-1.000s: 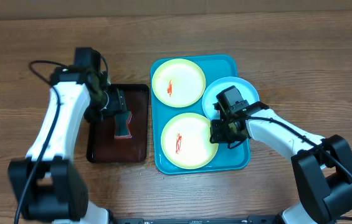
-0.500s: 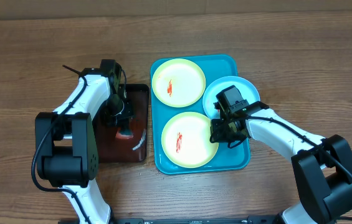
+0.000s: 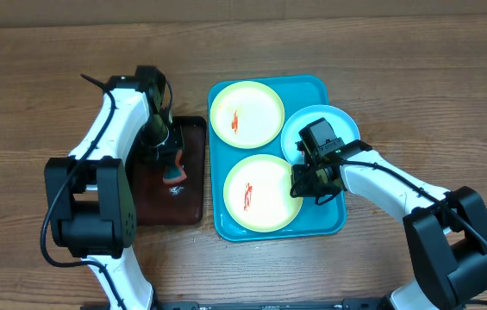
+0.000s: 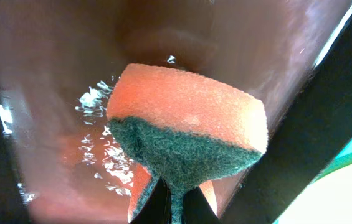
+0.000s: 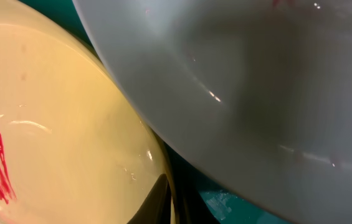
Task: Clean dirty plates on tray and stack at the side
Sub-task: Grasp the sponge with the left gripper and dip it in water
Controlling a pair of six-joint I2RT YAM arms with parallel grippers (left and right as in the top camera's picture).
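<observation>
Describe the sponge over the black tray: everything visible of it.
The sponge is a soft block with an orange foam body and a dark green scouring layer on one face. The left gripper pinches it hard at the green side, so it bulges and folds around the fingertips. It looks wet. It hangs over the black tray, whose reddish-brown inside glistens with water. Whether the sponge touches the tray floor cannot be told.

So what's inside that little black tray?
The black tray holds an orange sponge with a green scrubby side, pinched by the left tool, over a reddish-brown, wet-looking bottom. The arm and sponge cover part of that bottom, so anything under them can't be seen.
</observation>
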